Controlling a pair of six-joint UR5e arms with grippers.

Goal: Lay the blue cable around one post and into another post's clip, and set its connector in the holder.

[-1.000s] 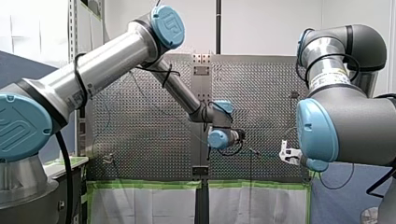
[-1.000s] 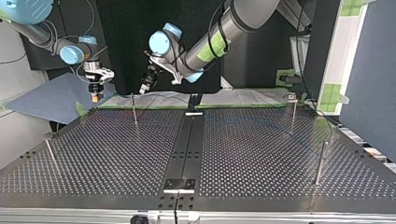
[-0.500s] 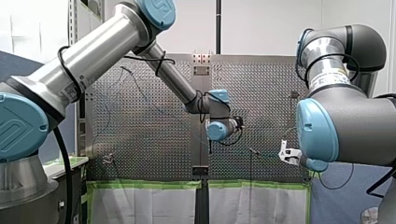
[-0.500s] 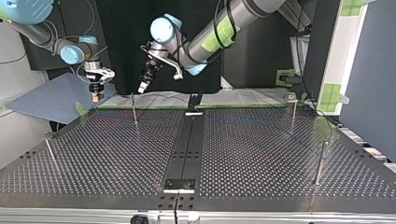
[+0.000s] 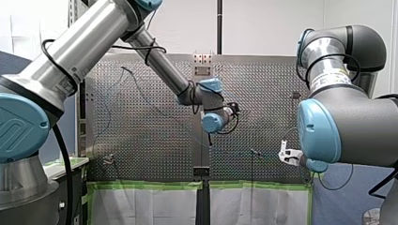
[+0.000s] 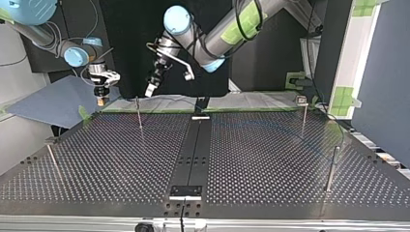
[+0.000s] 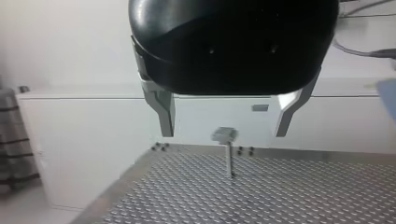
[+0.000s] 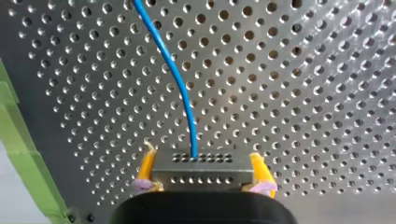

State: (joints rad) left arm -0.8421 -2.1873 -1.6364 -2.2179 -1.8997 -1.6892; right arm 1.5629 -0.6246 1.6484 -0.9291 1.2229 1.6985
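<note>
Top view, L to R: my right pincer (image 6: 100,100) hangs past the worktop's (image 6: 121,159) far-left corner. Its yellow pads (image 8: 146,165) are clamped on the connector (image 8: 201,169), w/ the blue cable (image 8: 180,84) running out over the holes. Next, my left pincer (image 6: 151,90) is above a post (image 6: 139,113) nr the far edge, fingers spread, nothing btwn; a clip-topped post (image 7: 228,156) stands ahead of it.

No text can be read for certain. The blue joint cap (image 5: 19,127) at the front view's lower left bears a raised emblem, but its letters do not resolve. Small printed labels, one on my left arm (image 5: 67,86) and one on my right arm (image 5: 335,78), are too small to make out.
</note>
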